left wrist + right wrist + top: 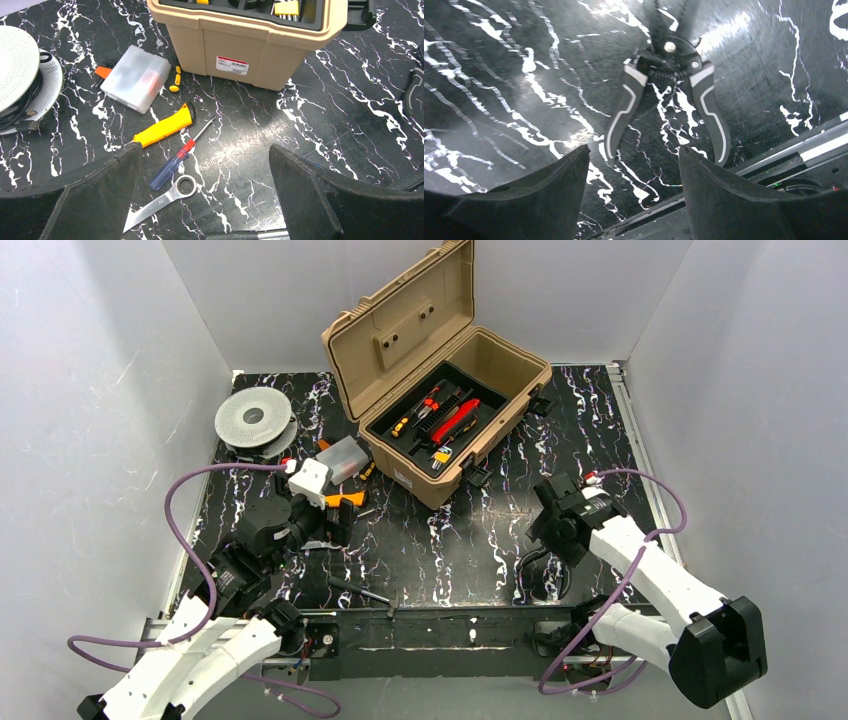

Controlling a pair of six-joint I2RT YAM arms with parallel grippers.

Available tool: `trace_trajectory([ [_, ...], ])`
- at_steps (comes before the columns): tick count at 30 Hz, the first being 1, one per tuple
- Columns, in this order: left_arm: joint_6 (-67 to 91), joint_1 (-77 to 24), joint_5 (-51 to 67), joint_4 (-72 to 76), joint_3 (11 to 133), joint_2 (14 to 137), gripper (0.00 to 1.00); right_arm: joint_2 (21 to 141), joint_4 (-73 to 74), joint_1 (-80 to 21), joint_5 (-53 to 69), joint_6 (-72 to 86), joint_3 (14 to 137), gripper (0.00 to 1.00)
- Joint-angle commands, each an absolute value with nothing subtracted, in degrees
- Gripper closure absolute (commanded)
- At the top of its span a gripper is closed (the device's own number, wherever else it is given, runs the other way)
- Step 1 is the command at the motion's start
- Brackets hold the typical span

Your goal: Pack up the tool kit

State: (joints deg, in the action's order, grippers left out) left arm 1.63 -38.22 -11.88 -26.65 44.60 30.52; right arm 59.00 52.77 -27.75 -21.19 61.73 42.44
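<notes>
Standing open at the back of the table (600, 530), the toolbox (412, 470) has its lid tipped up and back. Its black tray (468, 383) holds red pliers (455, 418) and orange-black screwdrivers (428, 403) lying side by side. The left gripper (205, 152) hangs above the table to the left of the toolbox, in front of its short wall, fingers (107, 185) spread wide and grasping nothing. On the table under it lie a yellow-handled tool (162, 127), a blue-and-red screwdriver (172, 167) just beside it and a wrench (170, 197) whose ring end sits close against the screwdriver's handle. Farther off, a clear box (135, 77) rests near the toolbox's corner, with a grey spool (20, 65) at the far left. The right gripper (634, 152) points down at the table's near right part, over black-and-grey pliers (669, 62) that lie flat with handles splayed toward the table's edge. Its fingers (549, 185) stand apart, released, on either side of the left handle's tip and clear of it; nothing is gripped.
</notes>
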Motion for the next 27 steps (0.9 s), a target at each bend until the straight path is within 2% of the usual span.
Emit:
trace_trajectory([
  [1,2.1,-38.2,-10.7,-27.0,45.6,30.3,0.02,60.7,52.1,-27.5,-21.8,68.7,39.7,0.28],
  [15,2.3,-38.3,-9.6,-27.0,45.4,30.7,0.00,72.0,43.3,-27.2,-24.5,73.3,39.0,0.32],
  [19,2.4,-38.3,-9.0,-26.9,45.4,31.4,0.00,75.7,41.2,-27.0,-24.0,74.6,38.6,0.34],
  [21,2.6,-38.4,-7.5,-26.5,45.1,32.1,0.00,76.8,39.8,-26.8,-23.6,74.9,37.9,0.39],
  [22,2.5,-38.4,-5.8,-25.9,44.9,32.6,0.00,77.1,38.8,-26.8,-23.2,75.2,37.5,0.42],
  [24,3.0,-38.4,-2.1,-24.8,44.7,34.2,0.01,77.3,37.1,-26.7,-22.0,75.7,36.6,0.71],
  [25,3.8,-38.5,-0.6,-24.7,45.0,35.4,0.00,77.0,36.4,-26.7,-21.2,75.7,36.3,0.80],
  [26,4.6,-38.5,1.9,-24.8,45.5,36.7,0.00,76.6,36.0,-26.7,-20.5,75.7,36.2,0.88],
  [27,5.5,-39.0,3.2,-24.9,46.1,38.1,0.01,75.7,35.8,-26.7,-20.1,75.7,36.0,0.91],
])
